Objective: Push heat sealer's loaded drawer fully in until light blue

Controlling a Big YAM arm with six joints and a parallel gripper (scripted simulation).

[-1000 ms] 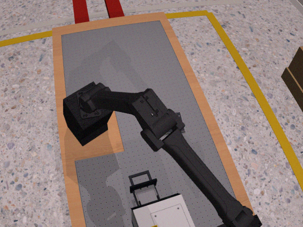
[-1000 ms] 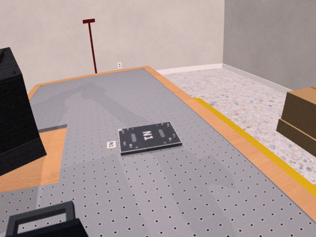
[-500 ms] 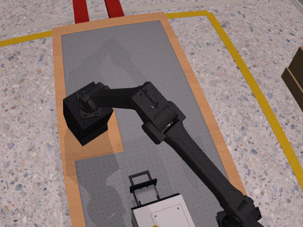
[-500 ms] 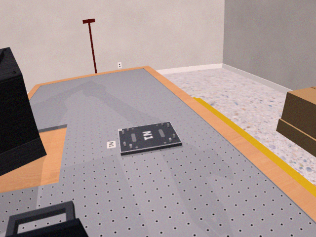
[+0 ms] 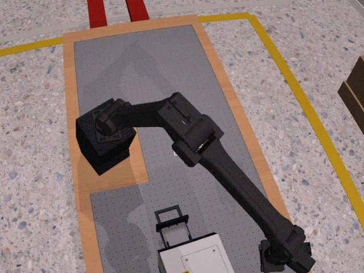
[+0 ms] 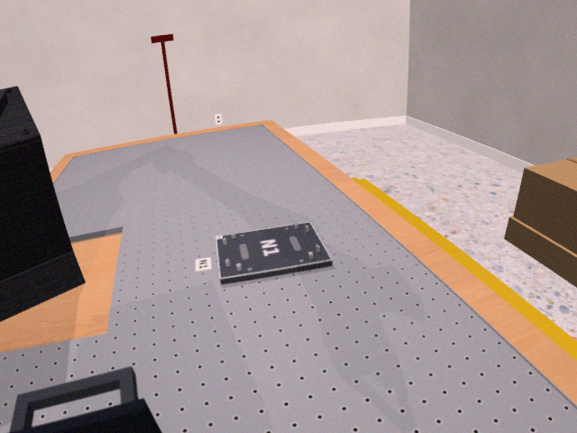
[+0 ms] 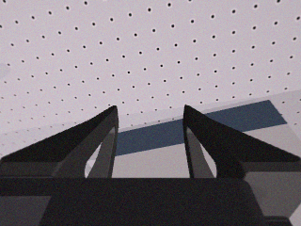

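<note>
The black arm [image 5: 235, 179] rises from its base [image 5: 101, 133], bends at the elbow [image 5: 187, 129] and stretches out long to the wrist [image 5: 289, 247]. The gripper [image 7: 150, 123] stands half open, both fingers apart with nothing between them.
</note>
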